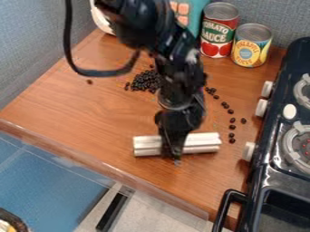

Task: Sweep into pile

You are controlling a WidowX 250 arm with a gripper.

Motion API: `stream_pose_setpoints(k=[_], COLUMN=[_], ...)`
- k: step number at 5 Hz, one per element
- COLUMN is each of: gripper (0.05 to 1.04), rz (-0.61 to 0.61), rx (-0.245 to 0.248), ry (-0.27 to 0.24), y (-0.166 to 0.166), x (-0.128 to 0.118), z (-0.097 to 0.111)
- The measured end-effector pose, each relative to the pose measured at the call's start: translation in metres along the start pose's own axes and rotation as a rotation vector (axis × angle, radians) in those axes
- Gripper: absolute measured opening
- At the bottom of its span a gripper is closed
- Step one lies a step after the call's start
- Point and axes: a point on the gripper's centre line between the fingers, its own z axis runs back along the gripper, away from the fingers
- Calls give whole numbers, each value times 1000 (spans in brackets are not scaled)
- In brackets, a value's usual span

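Camera view: my fingers seem clamped about the silver bar near its middle, its ends jutting out on both sides.

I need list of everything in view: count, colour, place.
Small pieces: many, black, piled left of the arm, scattered right
Bar: one, silvery, at the gripper
Cans: two, red and yellow, back
Boxy thing: one, teal, behind the arm
Rounded thing: one, white, upper left
Stove: one, black, right
Counter: one, brown, centre
Surface: one, blue, lower left
Cable: one, black, upper left
Arm: one, black, top to centre
Gripper: one, black, over bar
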Motion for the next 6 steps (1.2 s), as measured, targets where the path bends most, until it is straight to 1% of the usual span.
stream_pose_setpoints(k=[1, 2, 3, 5, 6], gripper=[397, 397, 397, 396, 396], rz=[-4, -1, 20, 92, 161], rx=[12, 39, 74, 113, 120], ry=[-3, 13, 11, 8, 20], y=[-5, -3, 6, 18, 21], x=[6, 11, 23, 39, 40], z=[0, -4, -9, -12, -13])
